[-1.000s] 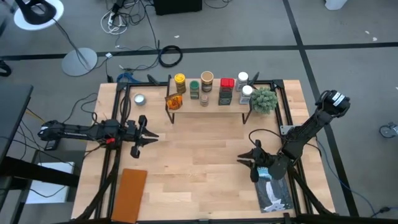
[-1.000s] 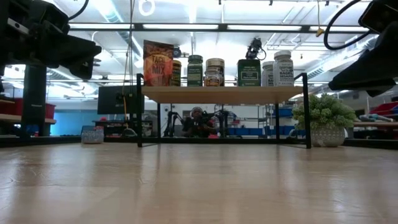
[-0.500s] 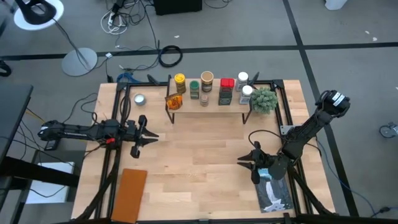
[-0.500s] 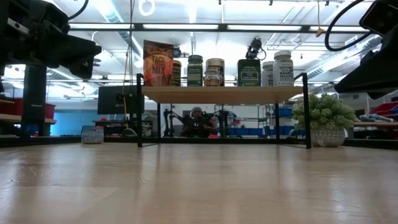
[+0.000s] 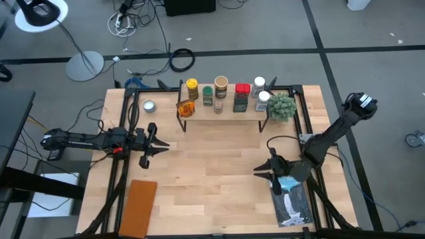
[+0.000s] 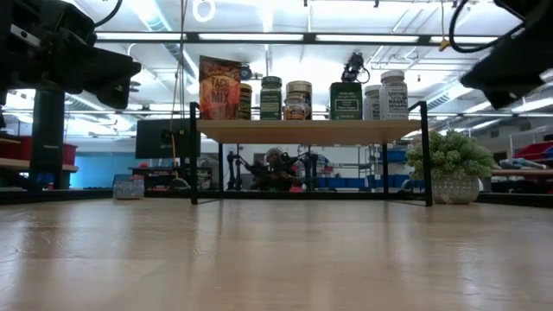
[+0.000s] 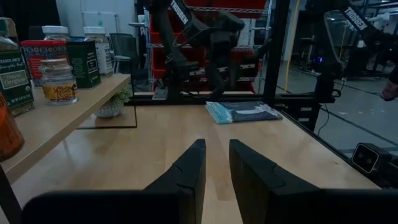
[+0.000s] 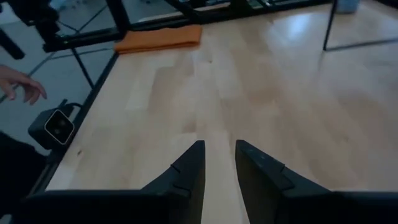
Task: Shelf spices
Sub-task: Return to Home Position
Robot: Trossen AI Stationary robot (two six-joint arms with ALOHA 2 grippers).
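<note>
All the spices stand on the shelf [image 5: 222, 110], a wooden plank on black legs at the table's far side. On it are a brown packet [image 5: 186, 108] at its left end, jars with yellow [image 5: 192, 85], green [image 5: 208, 95], tan [image 5: 220, 83] and red [image 5: 242, 89] tops, and two white-topped bottles [image 5: 263, 99] at its right end. The low view shows them in a row on the plank [image 6: 311, 130]. My left gripper [image 5: 159, 147] hovers over the table's left middle, open by a narrow gap [image 7: 216, 144]. My right gripper [image 5: 257, 171] hovers over the right near part, likewise narrowly open [image 8: 219, 146].
A potted plant [image 5: 282, 106] stands by the shelf's right end and a small silver tin [image 5: 149, 105] to its left. A flat brown board [image 5: 139, 207] lies at the near left, a blue-and-white book [image 5: 292, 207] at the near right. A person's hand [image 8: 22, 87] shows beyond the table's edge.
My right arm has risen: in the low view its dark shape stands higher than a second ago. Its gripper has shifted slightly toward the table's right edge. The jars and the packet have stayed where they were.
</note>
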